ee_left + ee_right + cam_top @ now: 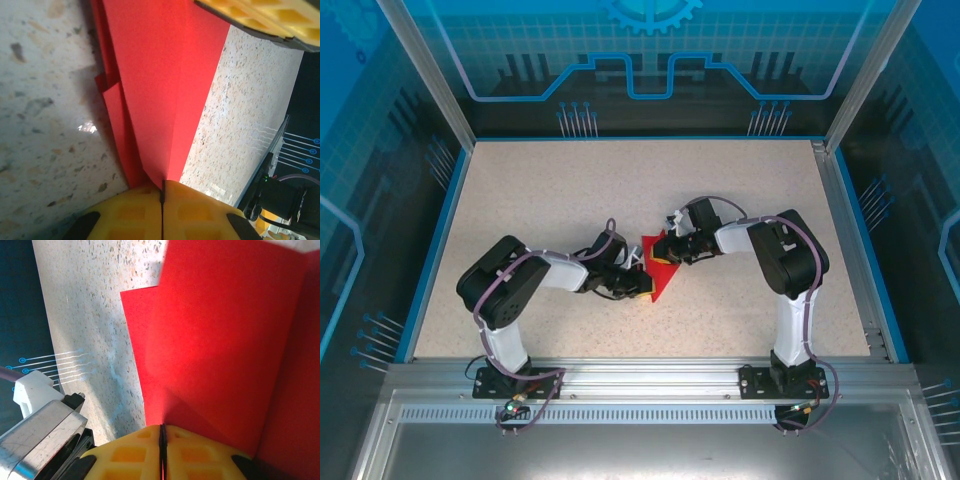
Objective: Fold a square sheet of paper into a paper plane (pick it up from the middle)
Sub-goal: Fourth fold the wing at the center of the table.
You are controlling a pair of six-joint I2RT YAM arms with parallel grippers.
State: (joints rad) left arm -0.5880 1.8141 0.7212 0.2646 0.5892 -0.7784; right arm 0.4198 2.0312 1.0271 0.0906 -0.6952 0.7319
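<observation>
Whole thing sits on a speckled beige tabletop (570,190) with a thin blue border (441,225) round it, boxed in by aluminium frame posts (425,70), with an aluminium rail (650,378) and a slotted strip (650,412) along the near edge. Back wall (650,70) is a dark panel with bright blue circuit traces and half a gear graphic (650,12) up top, and the side panels (360,250) have the same circuit-line look. Lighting's pretty bright, there's a small glare spot (87,128) on the stone-look surface in the left wrist view.
</observation>
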